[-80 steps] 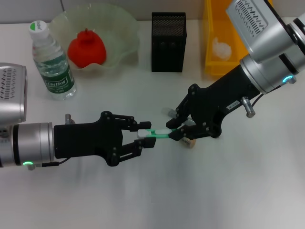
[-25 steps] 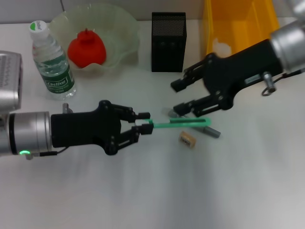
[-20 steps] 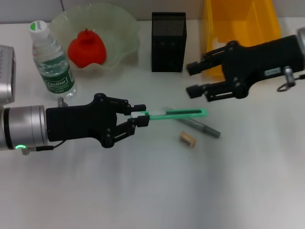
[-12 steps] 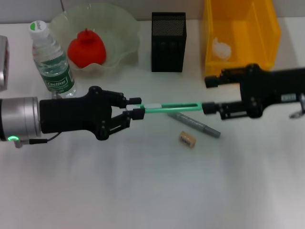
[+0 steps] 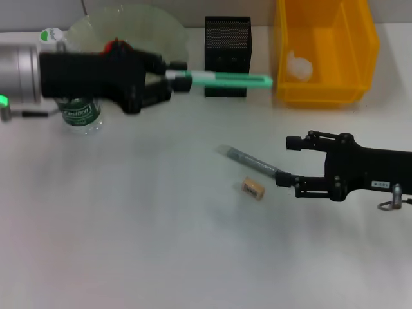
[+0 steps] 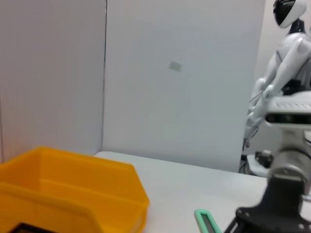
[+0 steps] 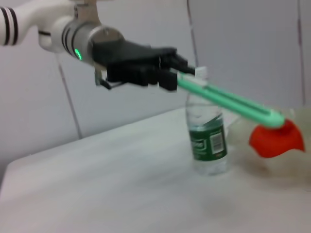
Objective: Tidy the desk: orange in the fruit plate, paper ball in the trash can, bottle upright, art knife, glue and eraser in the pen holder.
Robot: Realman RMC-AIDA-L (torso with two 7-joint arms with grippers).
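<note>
Knife (image 5: 225,78) sits level in the left gripper (image 5: 168,76), pinched at its white end, its green tip reaching across the front of the holder (image 5: 227,56) toward the bin (image 5: 324,51). Behind that gripper stand the bottle (image 7: 207,138) and the orange (image 7: 273,139). The right gripper (image 5: 290,161) rests low over the white desk (image 5: 141,225), fingers spread and empty, with the glue (image 5: 248,161) and eraser (image 5: 253,188) just off its fingertips. Pale wall panels (image 6: 184,77) back the desk.

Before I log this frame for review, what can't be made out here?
- Orange: head view, mostly hidden by the left tool.
- Bottle: head view, its middle covered by the left arm.
- Eraser: print too small to read.
- Art knife: left wrist view, cut off by the frame edge.
</note>
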